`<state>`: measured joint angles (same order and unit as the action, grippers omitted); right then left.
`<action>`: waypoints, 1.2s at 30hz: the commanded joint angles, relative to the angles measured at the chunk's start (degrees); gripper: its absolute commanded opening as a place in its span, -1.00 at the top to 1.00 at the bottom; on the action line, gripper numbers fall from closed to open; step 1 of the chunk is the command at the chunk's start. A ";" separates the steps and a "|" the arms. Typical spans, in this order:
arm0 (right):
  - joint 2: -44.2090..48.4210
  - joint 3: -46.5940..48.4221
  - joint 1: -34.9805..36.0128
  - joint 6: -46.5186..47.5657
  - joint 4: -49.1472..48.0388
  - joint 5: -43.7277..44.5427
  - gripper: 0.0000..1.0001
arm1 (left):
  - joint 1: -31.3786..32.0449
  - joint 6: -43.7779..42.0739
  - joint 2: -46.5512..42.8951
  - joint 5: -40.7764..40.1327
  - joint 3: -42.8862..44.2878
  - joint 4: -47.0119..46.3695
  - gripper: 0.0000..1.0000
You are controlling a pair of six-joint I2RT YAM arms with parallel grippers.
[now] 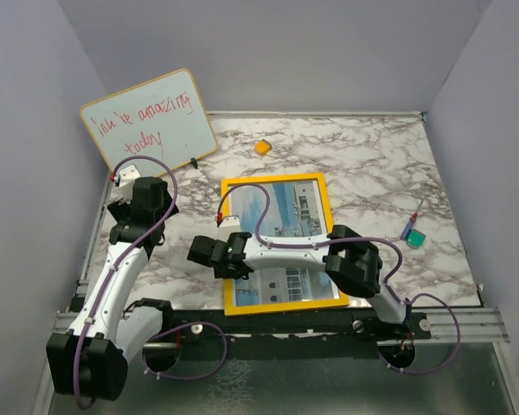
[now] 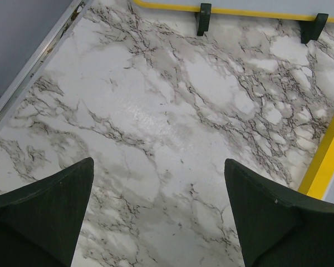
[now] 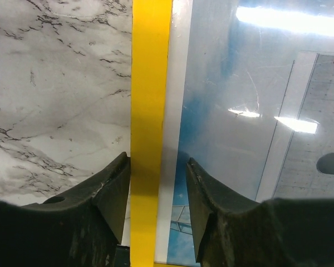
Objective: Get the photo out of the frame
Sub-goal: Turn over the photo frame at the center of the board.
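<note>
Far left, the whiteboard (image 1: pixel 147 121) stands propped by the wall, and the left gripper (image 2: pixel 158 167) hangs just in front of it, fingers spread wide over the bare marble table (image 1: pixel 372 173), holding nothing. Centre now: the frame (image 1: pixel 272 180) lies flat, face up, the photo (image 1: pixel 281 207) inside it. The right gripper (image 3: pixel 157 161) straddles the frame's left yellow rail, fingers narrowed: one at the rail's outer edge, the other over the photo's white margin, a sliver of gap showing. Further right, a small teal object (image 1: pixel 413 235) sits well apart.
</note>
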<state>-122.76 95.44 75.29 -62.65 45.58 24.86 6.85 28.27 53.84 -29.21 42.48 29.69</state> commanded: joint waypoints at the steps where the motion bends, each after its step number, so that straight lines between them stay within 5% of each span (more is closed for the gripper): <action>1: -2.86 2.67 0.39 -1.13 3.80 2.52 0.12 | -0.30 0.47 -0.08 -0.53 0.06 0.81 -0.98; 8: -4.53 5.52 1.24 -1.17 6.63 3.93 0.42 | -0.29 0.47 0.49 0.10 0.10 0.81 -0.98; 15: -3.89 5.36 1.36 -1.18 7.04 3.67 0.44 | -0.26 0.38 1.50 0.60 0.15 0.81 -0.98; 19: -2.51 3.52 1.42 -0.91 5.87 3.63 0.61 | -0.30 0.22 1.48 0.91 0.10 0.80 -0.98; 22: -2.51 4.85 1.35 -1.79 8.44 4.92 0.98 | -0.32 0.20 1.31 1.27 0.02 0.74 -0.98; 36: -2.65 7.72 1.27 -1.03 7.94 0.86 0.99 | -0.33 -1.52 1.31 8.13 0.21 0.51 -0.98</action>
<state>-125.93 101.14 76.18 -63.61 51.94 26.76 6.85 28.03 55.75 -25.80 42.48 29.69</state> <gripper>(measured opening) 0.213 0.990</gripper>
